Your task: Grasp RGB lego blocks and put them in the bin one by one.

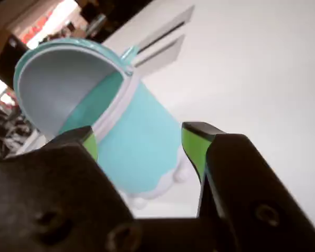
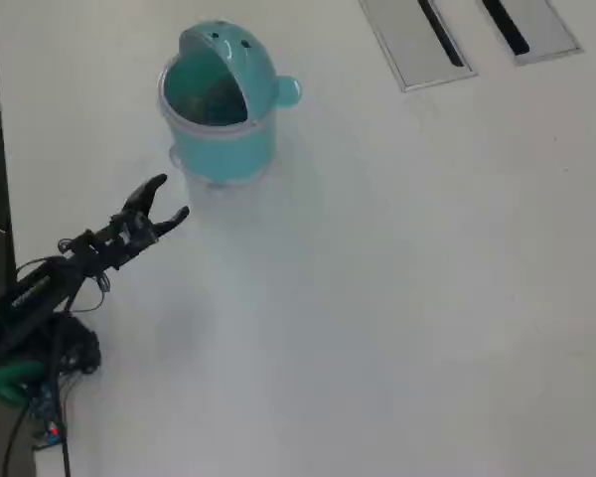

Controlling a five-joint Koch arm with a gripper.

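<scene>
Pincer [image 1: 142, 137] and bin at the moment of approach. I see the pincer part open in the wrist view, its two green-padded fingertips [image 1: 191, 142] a little apart, with nothing between them and nothing touching them. The overhead view agrees: the pincer [image 2: 165, 199] forms an open fork at the end of the dark arm [image 2: 70, 268], hovering just beside the bin [image 2: 222, 119] and apart from its wall.

The bin stands upright on the white worktop [image 2: 397, 298], light teal, with its domed lid [image 2: 228, 50] swung back so the mouth lies open toward the pincer; a small round knob [image 2: 287, 91] projects from its side. In the wrist view the bin [image 1: 139, 142] fills the gap between the jaws, the pale inner face of the lid uppermost.

No red, yellow-green or blue block shows on the bare worktop in either view. Something dark lies inside the bin mouth in the overhead view, too dim for me to name. I judge that the pincer, being empty, is either finished with a drop or due for another pick.

To do the step well, I would lift clear of the rim before swinging away, so a jaw does not catch the lid or tip the bin, and I would keep the jaws open until they straddle a block.

Two grey slotted panels [image 2: 467, 35] sit at the far edge, well apart from the work.
</scene>
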